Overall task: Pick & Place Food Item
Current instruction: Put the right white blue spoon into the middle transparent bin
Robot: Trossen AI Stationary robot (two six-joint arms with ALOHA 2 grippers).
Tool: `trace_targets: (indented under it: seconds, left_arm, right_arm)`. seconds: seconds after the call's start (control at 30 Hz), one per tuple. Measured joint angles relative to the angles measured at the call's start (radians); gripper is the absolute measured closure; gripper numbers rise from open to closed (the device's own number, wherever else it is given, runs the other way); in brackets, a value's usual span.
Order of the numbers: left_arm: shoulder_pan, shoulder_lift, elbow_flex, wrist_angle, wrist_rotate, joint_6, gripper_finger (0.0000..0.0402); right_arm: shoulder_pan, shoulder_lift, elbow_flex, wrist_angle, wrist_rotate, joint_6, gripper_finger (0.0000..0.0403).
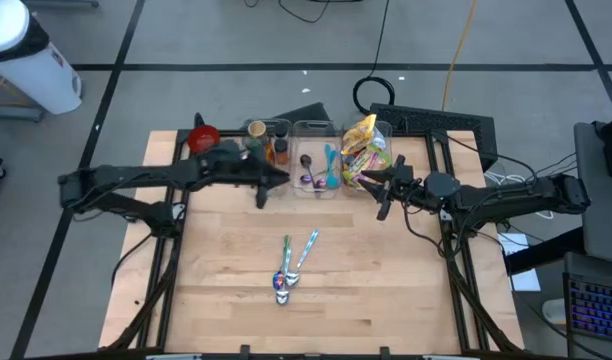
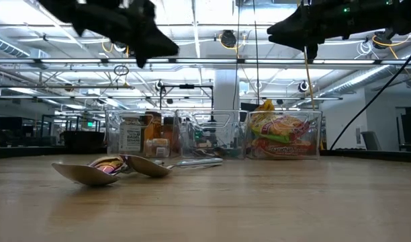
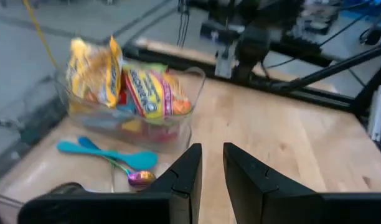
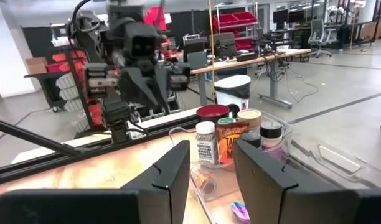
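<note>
Lying mid-table: two spoons point(image 1: 286, 275). Three clear bins point(image 1: 316, 160) behind. Left gripper point(image 1: 263, 192), right gripper point(image 1: 384, 200) slightly parted, empty.

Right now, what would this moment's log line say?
left gripper: empty, above spice bin | right gripper: empty, beside snack bin | spoons: mid-table

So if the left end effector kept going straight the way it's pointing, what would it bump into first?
Probably the right end effector, which faces it across bare table. The left end effector aims past the clear bin of snack packets, which sits off to one side. Depth is hard to judge, though.
</note>
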Motion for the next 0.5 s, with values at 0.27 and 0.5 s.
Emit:
trace_targets:
  seconds: [0.27, 0.5]
  left_arm:
    - [0.013, -0.42, -0.189, 0.0, 0.043, 0.05, 0.0329]
    - [0.002, -0.632, -0.303, 0.007, 0.113, 0.046, 0.0329]
  right_arm:
    - [0.0, 0.001, 0.0, 0.006, -0.044, 0.03, 0.0287]
    - [0.027, 0.074, 0.0, 0.137, -0.179, 0.02, 0.0287]
